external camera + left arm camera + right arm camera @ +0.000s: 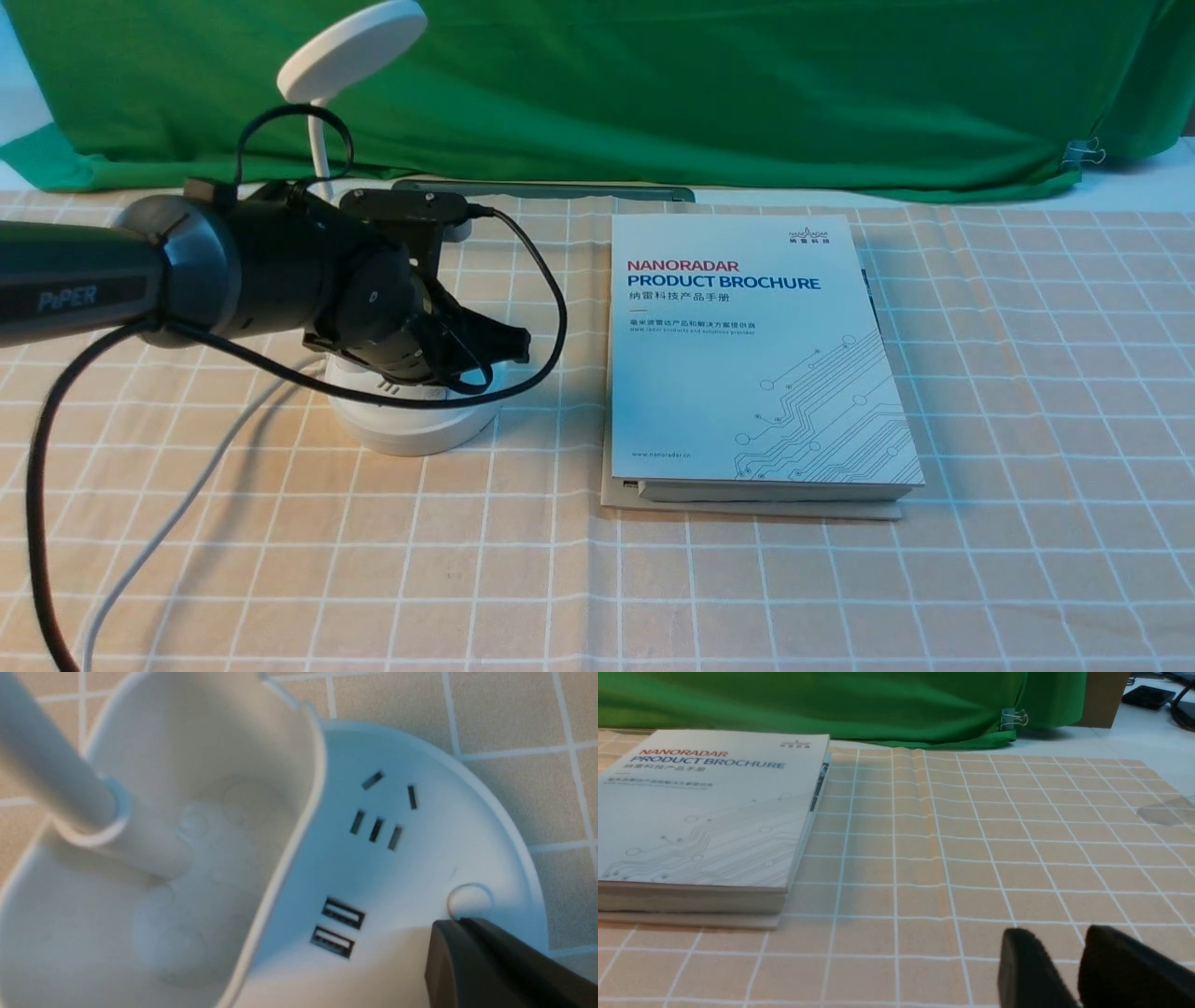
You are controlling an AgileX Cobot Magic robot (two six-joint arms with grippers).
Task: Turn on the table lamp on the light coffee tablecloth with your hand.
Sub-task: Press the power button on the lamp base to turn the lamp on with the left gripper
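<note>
The white table lamp (411,427) stands on the light coffee tablecloth (1027,373), on the left side of the surface. Its round flat head is up high in front of the green cloth (653,84). A white book (756,345) lies just beside the lamp, on its right.

The left arm reaches over the lamp's base. The left end effector (509,343) is closed tight and holds nothing. In the left wrist view its dark tip (448,935) sits right at the edge of the round button (468,899) on the lamp's base (420,858), near the plug holes.

The right end effector (1066,952) hangs low over the bare cloth, well apart from the lamp. Its two fingers have a narrow gap between them and hold nothing.
</note>
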